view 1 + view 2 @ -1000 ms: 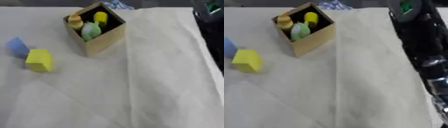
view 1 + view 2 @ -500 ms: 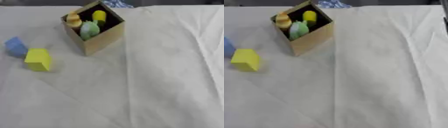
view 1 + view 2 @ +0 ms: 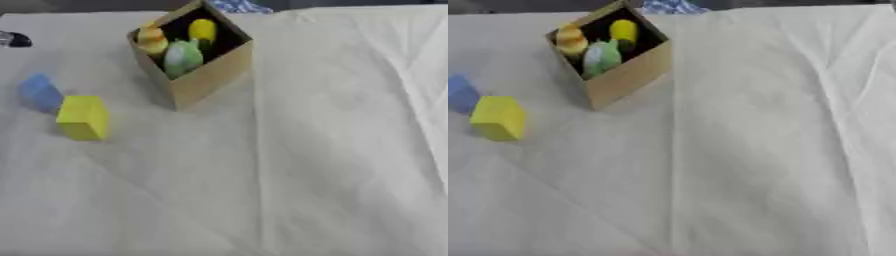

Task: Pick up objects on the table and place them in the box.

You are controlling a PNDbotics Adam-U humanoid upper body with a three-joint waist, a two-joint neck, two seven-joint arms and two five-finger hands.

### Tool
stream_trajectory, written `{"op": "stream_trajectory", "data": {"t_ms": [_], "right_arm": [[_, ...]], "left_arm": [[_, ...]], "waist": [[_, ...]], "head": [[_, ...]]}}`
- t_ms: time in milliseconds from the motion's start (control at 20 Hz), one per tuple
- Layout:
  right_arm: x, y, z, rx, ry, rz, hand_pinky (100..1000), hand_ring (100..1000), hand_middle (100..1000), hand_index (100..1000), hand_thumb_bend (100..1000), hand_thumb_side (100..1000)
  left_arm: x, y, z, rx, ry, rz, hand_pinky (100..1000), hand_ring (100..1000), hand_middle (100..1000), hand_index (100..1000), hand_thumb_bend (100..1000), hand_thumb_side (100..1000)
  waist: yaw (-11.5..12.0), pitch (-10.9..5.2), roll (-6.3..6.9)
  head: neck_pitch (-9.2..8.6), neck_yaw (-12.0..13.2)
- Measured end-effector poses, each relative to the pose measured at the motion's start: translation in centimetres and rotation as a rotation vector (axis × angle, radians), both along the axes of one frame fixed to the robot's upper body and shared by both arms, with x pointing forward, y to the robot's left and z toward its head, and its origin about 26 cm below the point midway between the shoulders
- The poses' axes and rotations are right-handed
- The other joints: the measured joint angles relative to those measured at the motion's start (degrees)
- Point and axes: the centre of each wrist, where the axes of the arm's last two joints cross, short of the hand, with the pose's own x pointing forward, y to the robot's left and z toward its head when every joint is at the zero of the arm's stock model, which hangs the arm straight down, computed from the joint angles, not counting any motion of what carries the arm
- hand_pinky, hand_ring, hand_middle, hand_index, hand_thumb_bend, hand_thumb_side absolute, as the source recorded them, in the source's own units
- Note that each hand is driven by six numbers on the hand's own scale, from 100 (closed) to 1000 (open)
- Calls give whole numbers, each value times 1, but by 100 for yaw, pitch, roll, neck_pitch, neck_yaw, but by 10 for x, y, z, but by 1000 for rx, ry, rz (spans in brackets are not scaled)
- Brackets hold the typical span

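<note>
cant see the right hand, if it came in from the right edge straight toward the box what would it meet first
Probably the box itself: only bare white cloth lies between the right edge and its right wall, as far as the views show.

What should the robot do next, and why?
Probably reach its left arm toward the yellow block, since it and the blue block lie on the cloth left of the box, which already holds three things. Only the tip of its left hand shows.
</note>
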Motion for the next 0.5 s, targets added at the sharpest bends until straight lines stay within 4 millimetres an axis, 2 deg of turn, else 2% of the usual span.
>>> {"op": "stream_trajectory", "data": {"t_ms": [250,500], "right_arm": [[2,2,-2,5,9,0,894,831,693,845,100,381],[3,4,-4,11,16,2,894,830,692,845,100,385]], "left_arm": [[19,-11,-9,41,89,14,881,863,822,916,738,456],[28,-13,-19,57,178,22,883,864,822,911,741,441]], "waist": [[23,-1,-1],[51,-3,-1]], "head": [[-1,47],[-5,107]]}}
